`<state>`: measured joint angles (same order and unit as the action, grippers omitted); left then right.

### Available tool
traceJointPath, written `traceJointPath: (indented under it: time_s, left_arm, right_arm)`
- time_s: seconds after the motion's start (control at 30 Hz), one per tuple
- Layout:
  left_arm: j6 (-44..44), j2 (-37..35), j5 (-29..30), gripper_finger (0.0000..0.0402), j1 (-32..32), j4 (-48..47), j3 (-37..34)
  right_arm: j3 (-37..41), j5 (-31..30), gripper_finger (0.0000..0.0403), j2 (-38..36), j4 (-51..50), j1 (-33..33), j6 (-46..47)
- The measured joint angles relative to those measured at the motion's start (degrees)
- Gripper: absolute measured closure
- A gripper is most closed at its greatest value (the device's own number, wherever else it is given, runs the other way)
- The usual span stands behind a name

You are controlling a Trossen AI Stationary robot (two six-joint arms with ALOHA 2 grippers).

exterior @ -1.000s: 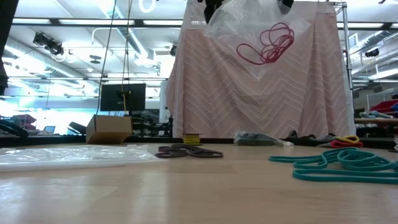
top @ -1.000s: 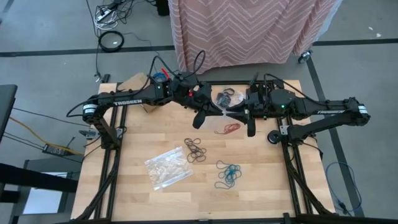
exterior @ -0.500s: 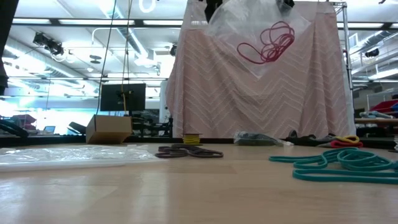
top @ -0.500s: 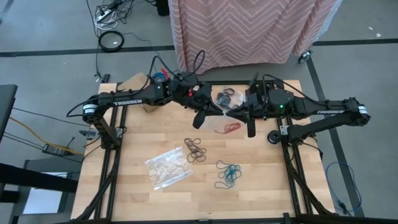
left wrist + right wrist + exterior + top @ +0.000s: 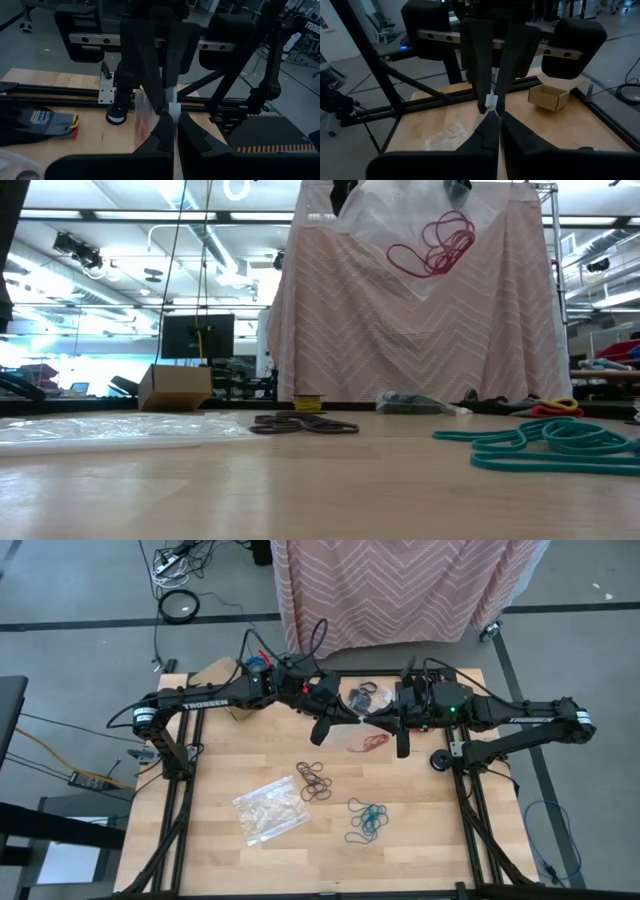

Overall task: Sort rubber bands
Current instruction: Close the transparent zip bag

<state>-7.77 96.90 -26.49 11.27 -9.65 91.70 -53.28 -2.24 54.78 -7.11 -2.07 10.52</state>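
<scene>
**Clear bag of red bands held up between both arms**

Plastic, clear and crinkly, hangs in the air between the two arms. From above, the left pincer (image 5: pixel 322 727) and the right pincer (image 5: pixel 402 743) meet over the far half of the bench (image 5: pixel 220 870), each clamped on an edge of the bag (image 5: pixel 352 737), with the red rubber bands (image 5: pixel 374 743) showing through it. Holding it from both sides looks like a way to keep the mouth taut so the bands stay inside. Nearer on the bench lie the brown bands (image 5: pixel 314 781), the teal bands (image 5: pixel 367 821) and a second bag (image 5: pixel 270 808) lying flat, all well apart from the arms. The black bands (image 5: pixel 366 696) sit at the far edge.

At bench height, the bag (image 5: pixel 415 235) hangs high with the red bands (image 5: pixel 432 245) gathered in its lower part; the teal bands (image 5: pixel 545 443) and brown bands (image 5: pixel 305 423) rest on the wood.

Seen from the left wrist, its fingers (image 5: pixel 167 132) are together on a thin plastic edge, facing the other arm's pincer.

Seen from the right wrist, its fingers (image 5: pixel 492 127) are likewise pressed shut on plastic, directly opposite the left pincer.
</scene>
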Motion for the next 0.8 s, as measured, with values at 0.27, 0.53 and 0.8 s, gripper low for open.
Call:
traceJointPath:
  time_s: [0.27,0.53,0.8]
  left_arm:
    - [0.0,0.2,-0.1,0.0393,0.0,-0.3,0.0]
    - [0.0,0.3,1.4,0.0392,0.0,-0.7,0.0]
    - [-0.2,0.4,2.6,0.0348,-0.2,1.3,0.0]
  right_arm:
    - [0.1,0.6,0.0402,0.0,2.1,0.0,0.4]
    - [0.1,0.7,0.0403,0.0,2.6,0.0,1.2]
    - [0.0,0.7,0.0403,-0.1,2.5,0.0,1.6]
